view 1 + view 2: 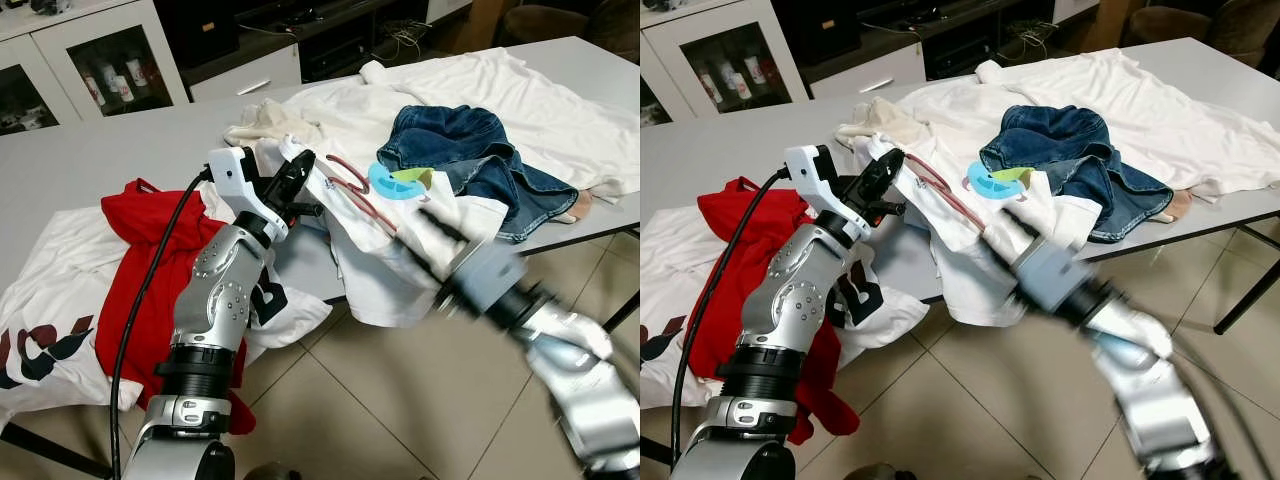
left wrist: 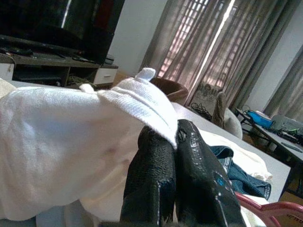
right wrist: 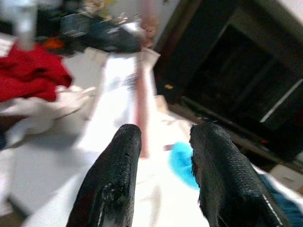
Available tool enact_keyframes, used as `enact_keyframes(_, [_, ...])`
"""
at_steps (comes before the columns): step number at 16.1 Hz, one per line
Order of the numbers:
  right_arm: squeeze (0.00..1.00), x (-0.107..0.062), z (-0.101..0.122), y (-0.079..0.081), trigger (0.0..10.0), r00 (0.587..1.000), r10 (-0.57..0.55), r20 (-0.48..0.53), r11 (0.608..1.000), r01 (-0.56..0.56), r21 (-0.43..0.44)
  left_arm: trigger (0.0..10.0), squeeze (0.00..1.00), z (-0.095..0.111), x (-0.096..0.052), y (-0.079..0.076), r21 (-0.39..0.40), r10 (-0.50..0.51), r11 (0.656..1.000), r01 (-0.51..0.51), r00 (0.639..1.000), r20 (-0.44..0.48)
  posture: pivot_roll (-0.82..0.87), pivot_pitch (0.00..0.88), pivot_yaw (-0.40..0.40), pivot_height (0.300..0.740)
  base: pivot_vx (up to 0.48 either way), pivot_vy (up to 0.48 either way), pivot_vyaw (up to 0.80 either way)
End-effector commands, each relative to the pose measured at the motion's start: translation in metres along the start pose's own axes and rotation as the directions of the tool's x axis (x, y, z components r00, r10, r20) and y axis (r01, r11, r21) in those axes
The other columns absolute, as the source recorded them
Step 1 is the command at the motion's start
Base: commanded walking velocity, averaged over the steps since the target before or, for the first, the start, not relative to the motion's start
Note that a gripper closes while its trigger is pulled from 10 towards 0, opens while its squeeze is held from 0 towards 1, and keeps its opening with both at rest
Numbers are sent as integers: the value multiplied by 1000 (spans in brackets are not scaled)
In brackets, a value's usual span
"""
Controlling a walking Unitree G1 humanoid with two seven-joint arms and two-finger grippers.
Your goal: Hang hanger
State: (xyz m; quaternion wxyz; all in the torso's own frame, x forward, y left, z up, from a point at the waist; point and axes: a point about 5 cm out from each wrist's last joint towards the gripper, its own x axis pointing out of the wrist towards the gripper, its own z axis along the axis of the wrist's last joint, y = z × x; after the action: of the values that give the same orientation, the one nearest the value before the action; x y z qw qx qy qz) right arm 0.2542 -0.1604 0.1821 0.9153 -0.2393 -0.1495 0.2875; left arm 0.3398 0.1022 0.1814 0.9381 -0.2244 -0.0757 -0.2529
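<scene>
Pink hanger (image 1: 352,188) lies tucked in the white t-shirt (image 1: 385,245) on the tabletop (image 1: 90,165); left gripper (image 1: 297,170) has its jaws pinched on the shirt's collar; right gripper (image 3: 163,142), jaws open, nears the hanger; looks like dressing stage, next it grabs the hanger.

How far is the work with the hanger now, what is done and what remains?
Done: the left end effector is shut on the collar of the white shirt on the table. In hand: the pink hanger lies on that shirt, and the open right end effector, blurred, points at it. Left: grasping the hanger, putting it into the shirt and hanging it.
</scene>
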Motion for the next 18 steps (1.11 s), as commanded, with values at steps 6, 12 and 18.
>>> enact_keyframes(6, [0, 8, 21, -11, 10000, 998, 16, 53, 1000, -17, 24, 0, 0, 4, 0, 4, 11, 25, 1000, -26, 999, 23, 56, 0, 105, 740, 0, 0, 0])
enact_keyframes(12, [0, 19, 32, -13, 10000, 995, 72, 72, 997, -73, 20, 0, 0, 3, -1, 2, 16, 21, 1000, -22, 1000, 20, 59, 0, 104, 740, 0, 0, 0])
enact_keyframes(18, [0, 16, 37, -7, 10000, 979, 187, 85, 973, -197, 123, 0, 0, 2, -1, 2, 20, 19, 1000, -19, 1000, 16, 61, 0, 106, 740, 0, 0, 0])
